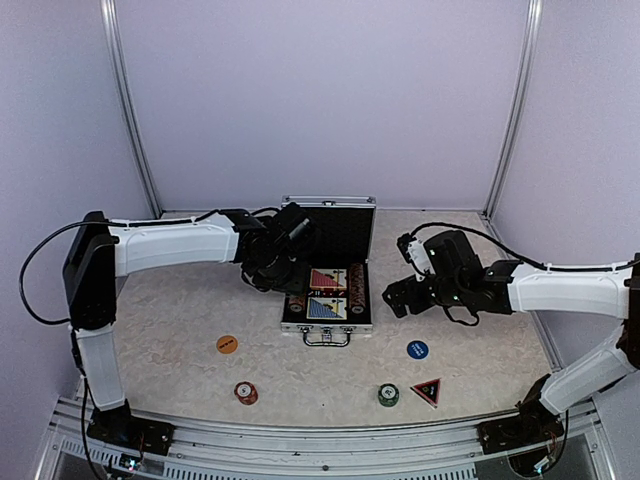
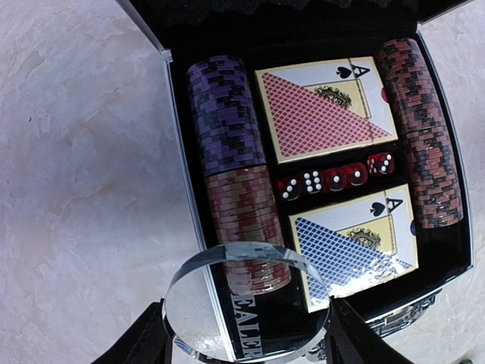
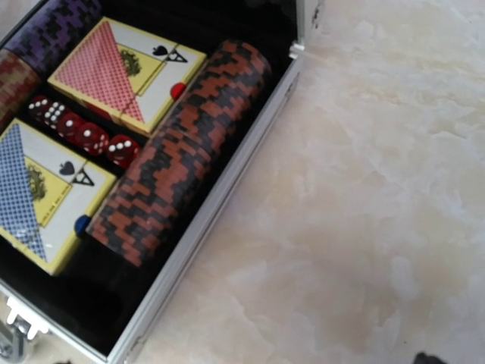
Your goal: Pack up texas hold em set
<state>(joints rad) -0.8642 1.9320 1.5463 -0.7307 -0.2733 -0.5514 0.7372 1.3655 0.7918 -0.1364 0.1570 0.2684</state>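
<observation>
Two decks [image 2: 318, 114], dice [image 2: 333, 180] and chip rows [image 2: 227, 114] are packed in the open case [image 1: 328, 327] at mid-bench [image 1: 180, 320]. A clear disc [image 2: 246, 303] is grasped by the left claw [image 2: 246, 337] above the case's left edge. The right claw [image 1: 395, 298] is released beside it. If let go tilted, the disc could be left propped on the chip rows, and the lid [image 1: 340, 225] blocked.
</observation>
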